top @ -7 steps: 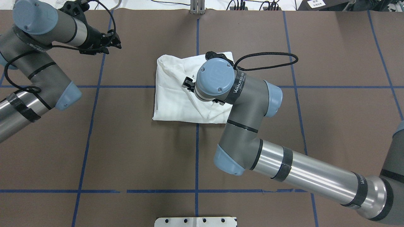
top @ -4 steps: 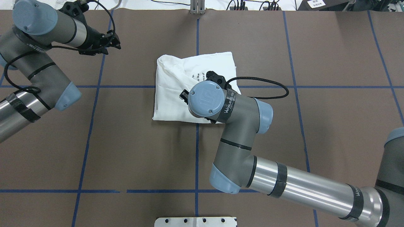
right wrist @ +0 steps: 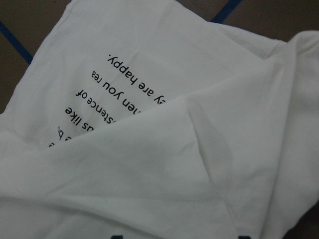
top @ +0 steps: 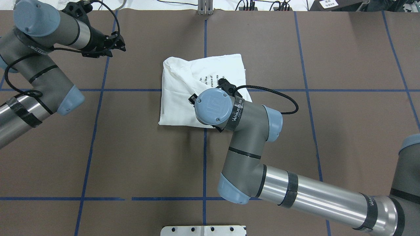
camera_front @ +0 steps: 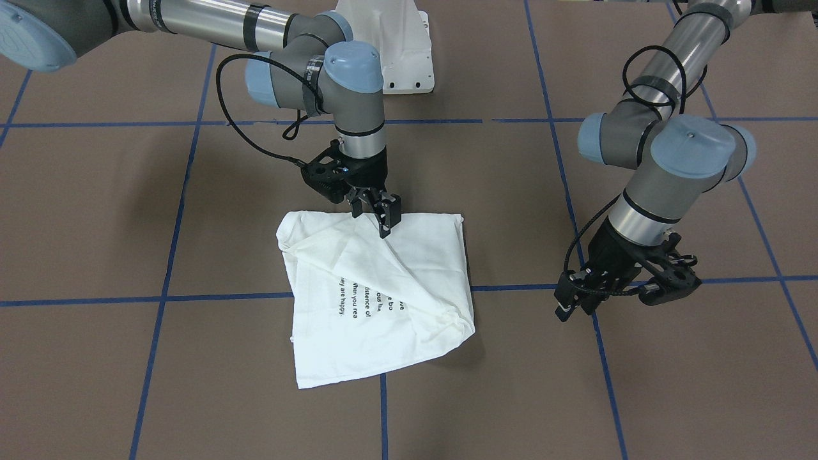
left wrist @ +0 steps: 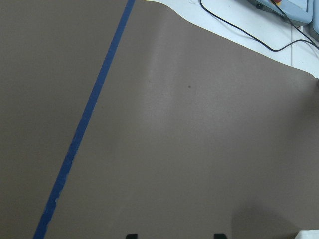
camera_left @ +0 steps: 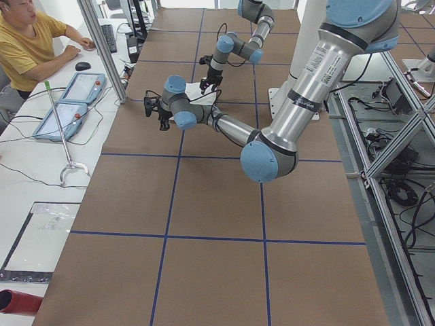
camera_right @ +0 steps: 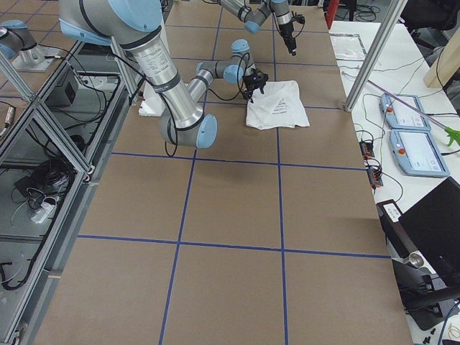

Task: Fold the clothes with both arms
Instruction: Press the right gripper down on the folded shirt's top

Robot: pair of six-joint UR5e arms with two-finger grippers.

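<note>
Overhead exterior: the right arm's wrist has slid from the middle of the folded white T-shirt (top: pixel 177 98) toward its lower edge, uncovering more black text lines (top: pixel 210 80). The shirt lies at frame centre on the brown table (top: pixel 131 137). The right gripper (camera_front: pixel 382 220) points down at it, fingers spread, gripping nothing. The left gripper (top: pixel 120 44), upper left, is unchanged, fingers parted.

The right gripper (camera_front: pixel 377 214) slides back across the shirt (top: pixel 177 98) toward the robot, and more black words (top: pixel 210 80) show.
</note>
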